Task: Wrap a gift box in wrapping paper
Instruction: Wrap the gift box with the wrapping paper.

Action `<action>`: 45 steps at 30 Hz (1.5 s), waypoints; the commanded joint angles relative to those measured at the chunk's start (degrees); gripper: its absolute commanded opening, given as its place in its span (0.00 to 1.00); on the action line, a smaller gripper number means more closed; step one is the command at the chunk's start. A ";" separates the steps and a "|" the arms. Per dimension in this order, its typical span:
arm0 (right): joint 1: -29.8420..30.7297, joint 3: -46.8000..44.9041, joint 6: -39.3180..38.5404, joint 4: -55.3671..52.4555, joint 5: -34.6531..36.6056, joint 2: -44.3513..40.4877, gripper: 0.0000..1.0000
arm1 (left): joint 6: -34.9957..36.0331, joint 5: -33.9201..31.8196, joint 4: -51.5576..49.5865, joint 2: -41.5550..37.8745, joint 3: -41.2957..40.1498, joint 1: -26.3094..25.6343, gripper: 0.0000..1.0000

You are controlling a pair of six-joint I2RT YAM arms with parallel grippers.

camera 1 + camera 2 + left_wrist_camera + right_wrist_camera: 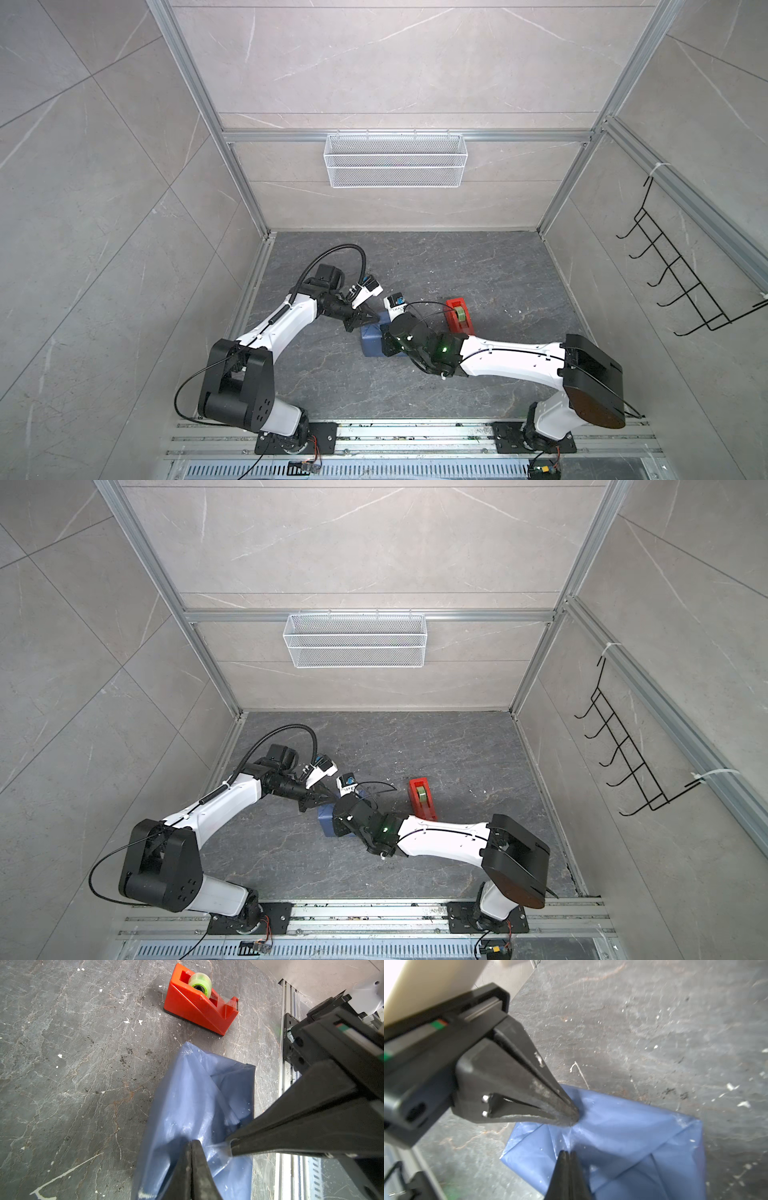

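Lying on the dark tabletop (pixel 478 266) between the two arms, the wrapping paper (pixel 371 343) is folded into a blue, creased parcel; the gift box is covered by it and cannot be picked out. The left pincer (pixel 574 1120) has its jaws pressed together, and its tip rests on the paper at a crease near one end of the parcel. The right pincer (pixel 230 1145) is likewise closed, with its tip on the same end, close to the left one but apart from it. A clear glossy strip shows at that tip; whether it is pinched cannot be told. The red tape dispenser (pixel 199 1005) stands near the parcel, on the right arm's side, with a clear tape roll (pixel 200 982) in it. Small print on a black bracket (pixel 287 1030) at the tabletop's edge is too small to read
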 commanded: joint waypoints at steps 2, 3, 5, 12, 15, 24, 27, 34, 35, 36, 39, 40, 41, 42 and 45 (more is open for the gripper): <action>1.27 -3.59 -3.80 -5.81 3.92 2.67 0.07 | 0.62 -6.94 -8.09 1.70 -2.25 0.00 0.06; 1.42 -3.62 -4.38 -5.71 4.34 2.35 0.08 | 0.71 -7.10 -8.32 1.44 -2.15 0.07 0.06; 1.82 -4.03 -6.04 -4.81 5.07 1.48 0.13 | 1.21 -7.55 -7.88 1.41 -2.67 0.05 0.06; 2.08 -3.21 -9.64 -4.39 4.67 -0.56 0.26 | 1.29 -7.73 -8.15 1.22 -2.47 0.12 0.06; 2.20 -3.12 -11.03 -3.75 4.68 -2.01 0.31 | 1.31 -7.59 -7.17 1.75 -3.46 0.18 0.06; 1.57 -2.47 -12.72 -5.34 1.01 -8.10 0.63 | 1.12 -7.44 -7.58 1.70 -2.96 0.38 0.06; 1.06 -3.28 -12.53 -5.49 -0.05 -11.48 0.64 | 1.30 -7.85 -8.33 1.16 -2.15 0.43 0.06; -2.91 -3.83 -11.51 -6.51 -9.08 -17.53 0.61 | 1.24 -7.76 -8.34 0.74 -2.40 0.52 0.06; -3.26 -3.54 -11.57 -6.48 -10.53 -17.52 0.59 | 1.47 -7.91 -8.11 0.63 -2.68 0.60 0.06; -3.63 -3.01 -11.83 -6.59 -11.94 -17.08 0.56 | 1.60 -7.94 -7.55 0.76 -3.20 0.66 0.06; -4.02 0.29 -13.23 -7.90 -13.34 -13.10 0.52 | 1.19 -7.29 -7.47 1.21 -3.25 0.69 0.06; -4.00 1.73 -14.22 -8.58 -13.51 -11.16 0.52 | 1.03 -7.29 -7.91 1.01 -2.69 0.61 0.06; -4.02 2.81 -15.16 -9.12 -13.04 -9.71 0.53 | 1.08 -7.37 -8.21 0.81 -2.44 0.64 0.06; -4.02 3.57 -16.50 -8.86 -13.06 -8.31 0.52 | 1.21 -7.63 -8.19 0.72 -2.48 0.60 0.06; -4.02 2.64 -21.89 -4.22 -13.07 -6.65 0.46 | 1.46 -7.53 -7.09 1.39 -3.39 0.71 0.06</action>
